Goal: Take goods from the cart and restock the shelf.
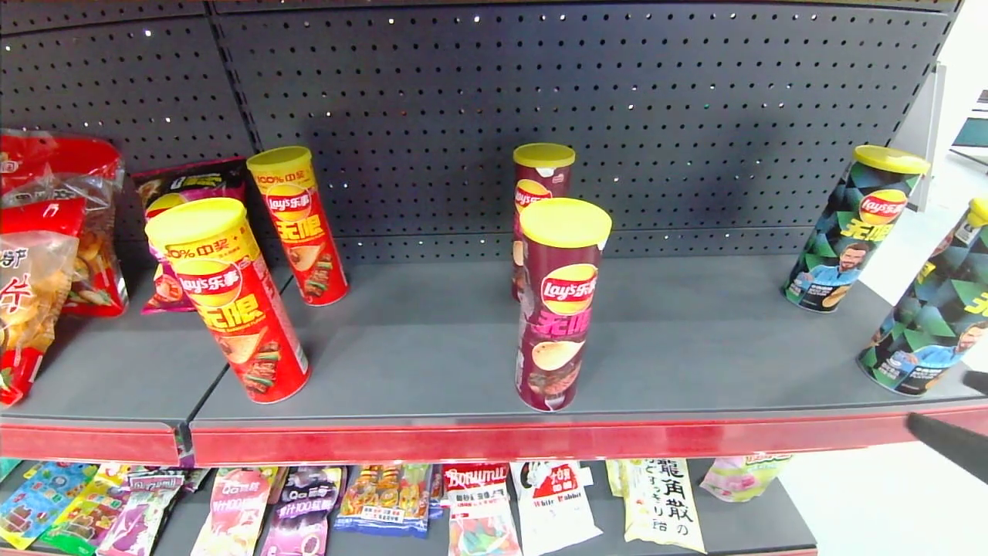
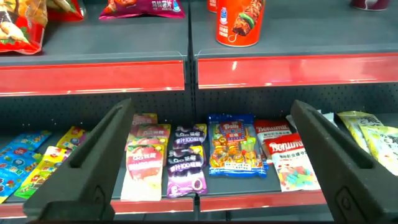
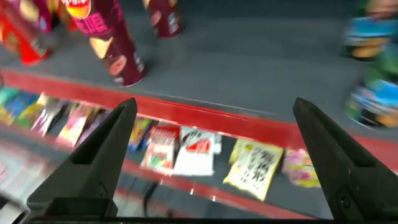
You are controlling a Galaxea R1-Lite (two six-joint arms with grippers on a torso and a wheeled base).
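Both arms' jaws are released, empty. Turn to the cart next, keeping clear of the maroon can point(image 1: 559, 309).

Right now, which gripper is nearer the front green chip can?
Right. The right gripper sits just below the front green can; the left gripper faces candy packets beneath a red can.

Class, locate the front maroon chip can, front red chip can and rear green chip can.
Front maroon chip can point(image 1: 559, 309): head view, middle of label.
Front red chip can point(image 1: 235, 305): head view, middle of label.
Rear green chip can point(image 1: 853, 232): head view, middle of label.
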